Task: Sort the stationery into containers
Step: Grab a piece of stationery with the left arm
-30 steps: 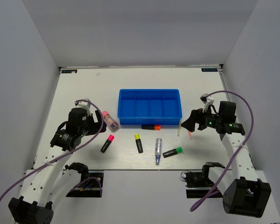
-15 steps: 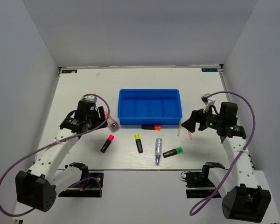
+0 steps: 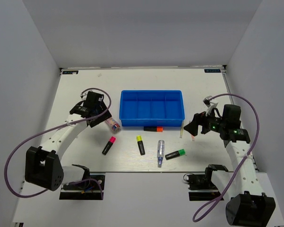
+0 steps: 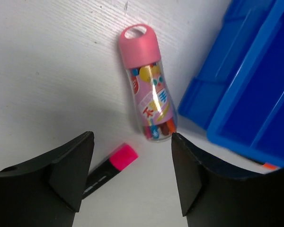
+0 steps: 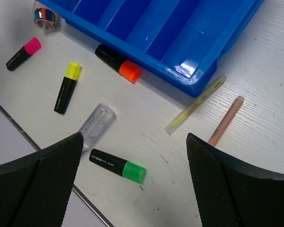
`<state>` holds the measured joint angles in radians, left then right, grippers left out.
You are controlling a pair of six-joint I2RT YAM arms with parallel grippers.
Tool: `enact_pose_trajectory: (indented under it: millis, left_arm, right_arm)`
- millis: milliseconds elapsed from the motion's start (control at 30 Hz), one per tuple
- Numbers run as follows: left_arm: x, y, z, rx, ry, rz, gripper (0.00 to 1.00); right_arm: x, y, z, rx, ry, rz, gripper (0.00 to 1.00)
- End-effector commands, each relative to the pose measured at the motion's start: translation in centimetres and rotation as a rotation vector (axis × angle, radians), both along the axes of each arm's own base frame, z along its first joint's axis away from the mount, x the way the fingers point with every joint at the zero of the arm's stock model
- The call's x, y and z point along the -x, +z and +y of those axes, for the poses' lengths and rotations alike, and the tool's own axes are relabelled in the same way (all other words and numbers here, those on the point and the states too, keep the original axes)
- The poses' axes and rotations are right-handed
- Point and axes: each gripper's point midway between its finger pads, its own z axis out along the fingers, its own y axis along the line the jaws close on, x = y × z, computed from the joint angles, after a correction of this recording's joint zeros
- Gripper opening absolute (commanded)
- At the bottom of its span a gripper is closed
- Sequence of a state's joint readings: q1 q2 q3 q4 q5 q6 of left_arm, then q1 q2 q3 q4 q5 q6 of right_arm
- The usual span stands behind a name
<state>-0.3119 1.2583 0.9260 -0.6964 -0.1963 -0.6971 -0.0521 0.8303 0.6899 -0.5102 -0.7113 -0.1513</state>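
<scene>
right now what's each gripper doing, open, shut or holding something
Left gripper: open, fingers apart near the pink-capped tube, holding nothing.
Right gripper: open wide, holding nothing.

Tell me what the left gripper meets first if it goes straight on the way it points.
Probably the pink-capped clear tube of coloured sticks, lying beside the blue tray, straight ahead of the left gripper; the cap of the pink highlighter lies close too, and depth is unclear.

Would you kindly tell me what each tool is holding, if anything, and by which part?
Nothing is held; left tool and right tool both stand open.
</scene>
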Motion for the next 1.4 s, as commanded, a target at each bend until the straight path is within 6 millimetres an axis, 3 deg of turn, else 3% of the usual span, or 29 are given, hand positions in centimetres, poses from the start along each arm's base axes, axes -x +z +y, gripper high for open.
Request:
enact_pose_trajectory:
  millis: [0, 33, 167, 467, 733, 933, 1367]
  left_arm:
    - [-2.7, 2.3, -0.2, 0.073, 0.191, -0.073, 0.75]
    - [-3.7, 3.2, -0.6, 0.099, 0.221, -0.091, 0.75]
    - [-4.6, 2.7, -0.2, 0.111, 0.35, -0.023, 0.73]
    - [-4.9, -1.9, 0.5, 0.161, 0.446, 0.171, 0.77]
    - [-5.8, -4.9, 0.5, 0.195, 0.396, 0.25, 0.78]
    - [-7.1, -5.3, -0.1, 0.223, 0.351, 0.249, 0.8]
    - [-7.4, -8.2, 0.1, 0.198, 0.356, 0.316, 0.78]
  right_arm:
    - [-0.1, 1.3, 0.1, 0.014, 0.017, -0.051, 0.9]
    - [0.0, 1.3, 0.1, 0.016, 0.014, -0.045, 0.9]
    - [0.0, 1.5, 0.1, 0.021, 0.016, -0.06, 0.9]
    - [-0.1, 1.6, -0.2, 0.047, 0.007, -0.075, 0.9]
    - [-0.2, 1.3, -0.3, 0.062, 0.007, -0.065, 0.9]
    - [-0.2, 1.0, -0.1, 0.061, 0.017, -0.046, 0.9]
    - [-0.2, 0.8, -0.2, 0.065, 0.014, -0.041, 0.9]
